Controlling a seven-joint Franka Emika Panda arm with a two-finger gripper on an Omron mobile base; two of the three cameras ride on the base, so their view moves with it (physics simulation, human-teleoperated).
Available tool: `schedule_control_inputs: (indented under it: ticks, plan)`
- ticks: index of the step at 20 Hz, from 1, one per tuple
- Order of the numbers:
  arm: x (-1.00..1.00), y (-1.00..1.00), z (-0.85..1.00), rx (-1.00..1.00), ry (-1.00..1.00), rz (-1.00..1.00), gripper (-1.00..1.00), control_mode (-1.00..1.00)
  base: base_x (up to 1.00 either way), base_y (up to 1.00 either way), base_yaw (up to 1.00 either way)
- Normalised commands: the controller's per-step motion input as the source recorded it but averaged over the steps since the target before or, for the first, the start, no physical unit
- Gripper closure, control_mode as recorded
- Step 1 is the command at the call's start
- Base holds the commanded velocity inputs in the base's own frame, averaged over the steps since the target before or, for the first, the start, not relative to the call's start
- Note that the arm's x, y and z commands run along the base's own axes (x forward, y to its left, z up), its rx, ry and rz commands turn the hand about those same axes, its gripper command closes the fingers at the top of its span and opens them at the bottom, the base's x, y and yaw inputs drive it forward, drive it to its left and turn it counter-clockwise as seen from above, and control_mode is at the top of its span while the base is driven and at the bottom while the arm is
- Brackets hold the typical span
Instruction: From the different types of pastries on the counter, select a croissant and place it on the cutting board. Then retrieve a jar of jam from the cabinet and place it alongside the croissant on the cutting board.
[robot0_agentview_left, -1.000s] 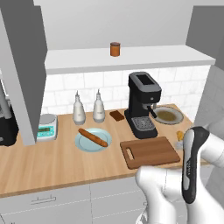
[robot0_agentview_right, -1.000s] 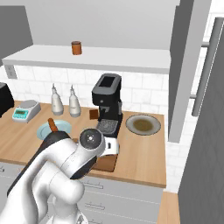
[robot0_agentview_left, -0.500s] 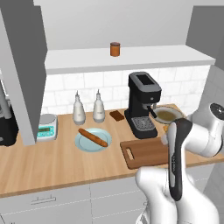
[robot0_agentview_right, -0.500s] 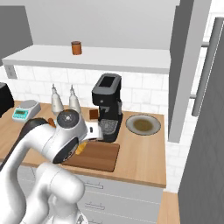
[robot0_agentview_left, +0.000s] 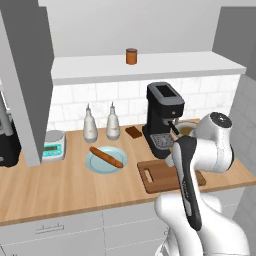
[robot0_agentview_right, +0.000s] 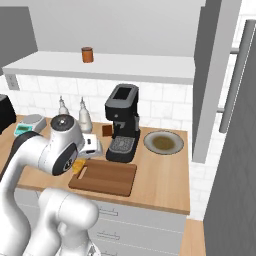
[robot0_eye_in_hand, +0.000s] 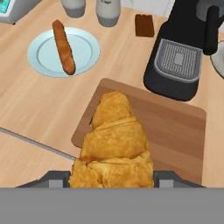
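Swung leftward, the end effector (robot0_eye_in_hand: 113, 181) pinches the croissant (robot0_eye_in_hand: 114, 144) above the cutting board (robot0_eye_in_hand: 175, 131); releasing high risks it rolling onto the tabletop (robot0_eye_in_hand: 39, 113).

Golden croissant (robot0_eye_in_hand: 114, 144) held above dark cutting board (robot0_eye_in_hand: 175, 131); jam jar (robot0_agentview_left: 131, 56) upright on cabinet shelf.

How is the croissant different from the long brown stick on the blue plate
The croissant is golden yellow-orange, while the stick is darker brown. The croissant is chunky and tapers to a point; the stick is long, thin and straight. The croissant is held in the gripper over the cutting board, whereas the stick lies on the pale blue plate. Both look like baked pastries.
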Motion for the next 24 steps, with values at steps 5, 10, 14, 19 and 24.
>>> schedule_control_inputs:
  ticks: [5,10,14,19,24]
  plan:
    - [0.02,-0.01,-0.12,0.00,0.00,0.00,1.00,-1.00,0.00,0.00,0.00]
    - [0.00,0.00,-0.32,0.00,0.00,0.00,1.00,-1.00,0.00,0.00,0.00]
    - [0.00,0.00,-0.50,0.00,-0.02,0.00,1.00,-1.00,0.00,0.00,0.00]
    - [0.34,0.00,-0.56,0.00,-0.05,0.00,1.00,-1.00,0.00,0.00,0.00]
    - [0.93,0.04,-0.27,0.00,-0.05,0.00,1.00,-1.00,0.00,0.00,0.00]
